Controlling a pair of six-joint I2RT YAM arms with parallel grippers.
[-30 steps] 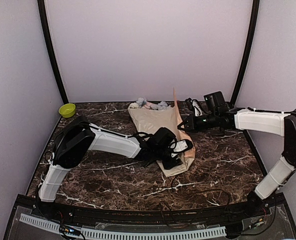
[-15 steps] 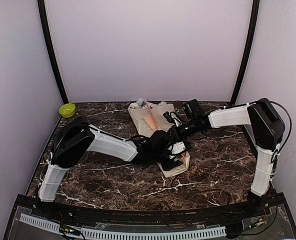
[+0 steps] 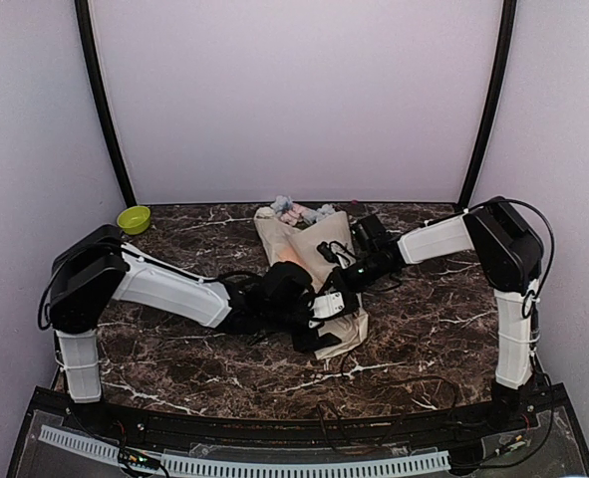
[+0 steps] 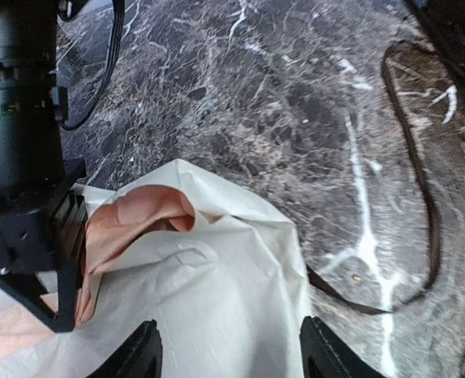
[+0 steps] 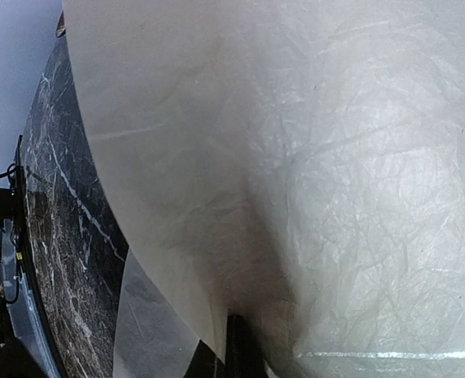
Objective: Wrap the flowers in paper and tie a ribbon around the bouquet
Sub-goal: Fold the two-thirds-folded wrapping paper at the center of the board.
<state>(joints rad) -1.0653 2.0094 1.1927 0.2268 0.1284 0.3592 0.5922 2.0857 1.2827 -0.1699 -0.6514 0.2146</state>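
The paper (image 3: 319,249) lies folded over the flowers as a long beige cone, its narrow end toward me. Pink, white and blue flower heads (image 3: 294,209) poke out at the far wide end. My left gripper (image 4: 232,358) hovers open over the narrow end, its fingers (image 4: 142,356) apart with the beige sheet (image 4: 216,299) below them. My right gripper (image 5: 240,346) is shut on the paper's edge, where a peach fold (image 4: 138,216) shows; in the top view it (image 3: 336,273) sits mid-cone. The dark ribbon (image 4: 433,228) curls on the marble to the right.
A green bowl (image 3: 134,219) stands at the far left corner. Black frame posts (image 3: 103,110) rise at both back corners. Black cables trail from both arms over the marble table (image 3: 443,329).
My right arm swung in from the right and laid the upright paper flap over the cone. My left gripper opened wider and drew back toward the near left.
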